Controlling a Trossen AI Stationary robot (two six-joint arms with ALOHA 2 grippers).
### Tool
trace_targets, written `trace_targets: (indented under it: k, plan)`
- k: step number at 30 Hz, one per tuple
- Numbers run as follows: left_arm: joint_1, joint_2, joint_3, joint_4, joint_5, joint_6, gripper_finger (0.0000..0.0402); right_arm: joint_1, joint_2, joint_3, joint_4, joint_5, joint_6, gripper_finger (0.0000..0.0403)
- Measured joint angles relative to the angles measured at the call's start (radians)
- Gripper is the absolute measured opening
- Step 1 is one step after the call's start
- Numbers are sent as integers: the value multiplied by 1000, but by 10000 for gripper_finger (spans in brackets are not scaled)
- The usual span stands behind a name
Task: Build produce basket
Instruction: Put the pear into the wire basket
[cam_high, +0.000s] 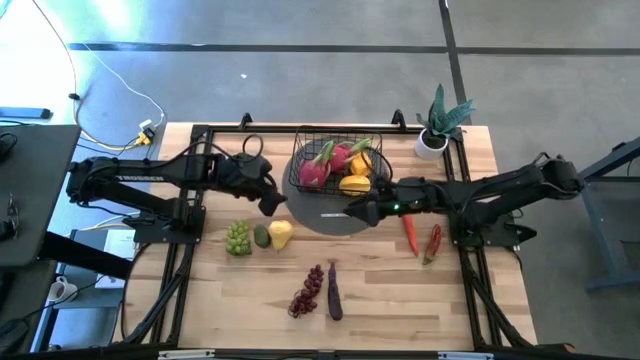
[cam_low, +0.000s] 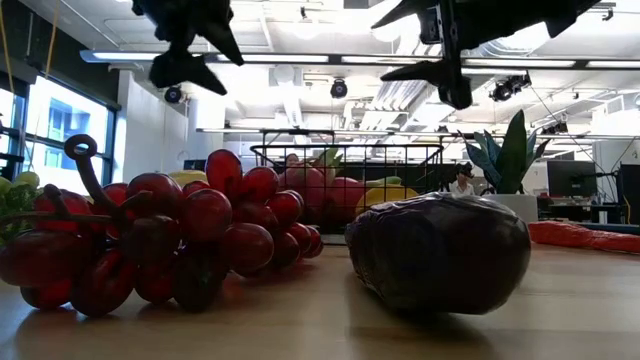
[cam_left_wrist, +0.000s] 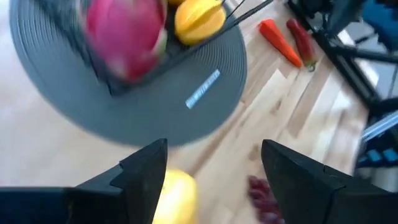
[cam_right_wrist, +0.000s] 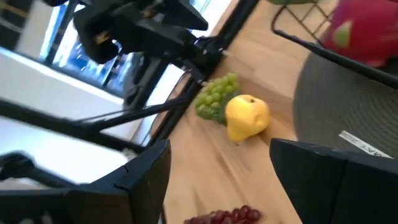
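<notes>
Hovering empty, jaws parted: left tool (cam_high: 272, 203), right tool (cam_high: 360, 212) flank black wire-mesh basket (cam_high: 335, 163) on grey disc (cam_high: 330, 218). Risk: descending tool nudges yellow pear (cam_high: 281, 234), rolls off tabletop (cam_high: 400, 290).

The basket (cam_high: 335, 160) stands on the far part of the round mat (cam_high: 330, 212), which lies mid-desk (cam_high: 460, 290) toward its far edge. In the basket lie the dragon fruits (cam_high: 316, 168) on the left and a starfruit (cam_high: 355, 184) at the near right corner. Left of the mat, just beside its near edge, sit a pear (cam_high: 281, 234), an avocado (cam_high: 262, 236) and a grape bunch (cam_high: 238, 238) in a row running leftward. Right of the mat lie a carrot and a chili side by side. Nearer than the mat, well apart from it, lie a second grape bunch (cam_high: 307, 290) and, just right of that, the eggplant (cam_high: 334, 291). A potted plant (cam_high: 437, 125) stands right of the basket at the far edge.
</notes>
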Motion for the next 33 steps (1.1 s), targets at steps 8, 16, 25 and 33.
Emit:
trace_targets:
  k: [8, 16, 25, 33]
  plan:
    - [-143, 23, 0, -61, -112, -293, 248, -111, -135, 0, 0, -226, -120, 255]
    - [-274, 129, 0, -71, -183, -488, 248, -155, -260, 0, -94, -246, -218, 255]
    - [-331, 283, 0, -69, -241, -634, 248, -155, -288, 0, -181, -275, -263, 255]
    - [-351, 328, 0, -74, -217, -733, 248, -155, -284, 0, -218, -282, -274, 255]
